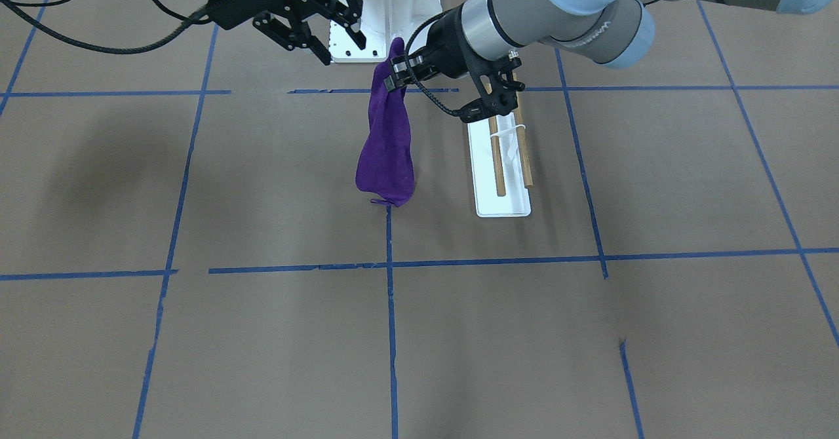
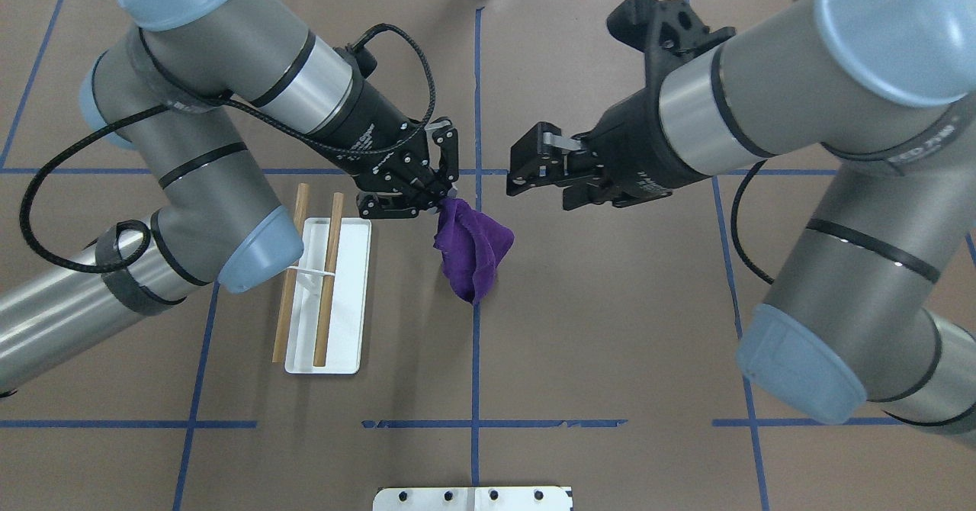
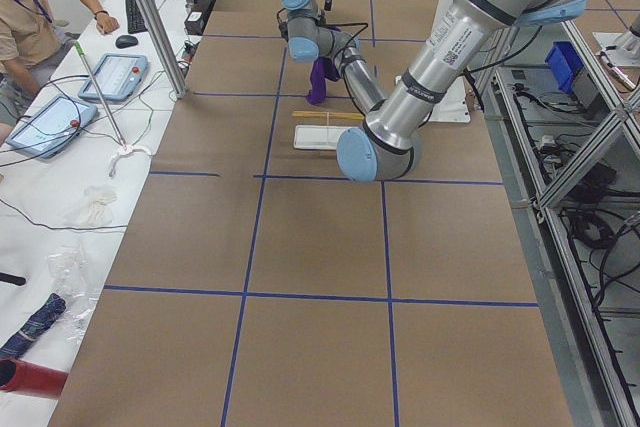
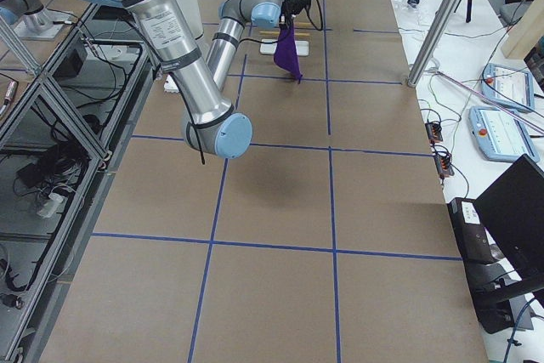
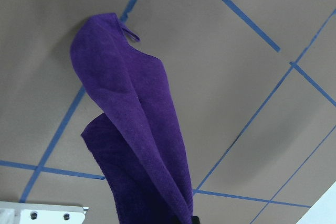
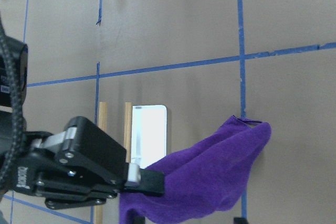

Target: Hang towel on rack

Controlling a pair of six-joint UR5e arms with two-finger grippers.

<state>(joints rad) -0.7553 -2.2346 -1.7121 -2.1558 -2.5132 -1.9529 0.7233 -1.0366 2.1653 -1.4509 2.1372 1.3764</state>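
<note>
The deep-purple towel [image 2: 473, 255] hangs bunched from my left gripper [image 2: 442, 197], which is shut on its top corner to the right of the rack. In the front view the towel [image 1: 387, 151] hangs below the left gripper [image 1: 398, 75], and its loop [image 1: 379, 201] is at the bottom near the table. The rack [image 2: 328, 290] has two wooden rods over a flat white base [image 1: 501, 204] and is bare. My right gripper [image 2: 517, 166] is open and empty, level with the left gripper and a little right of the towel. The right wrist view shows the towel [image 6: 210, 182] and the rack [image 6: 149, 129].
The large white metal pedestal [image 1: 387, 13] with bolt holes stands at the robot's edge of the table behind the towel; it also shows in the overhead view [image 2: 473, 498]. Blue tape lines cross the brown table. An operator [image 3: 30, 17] sits at a side desk.
</note>
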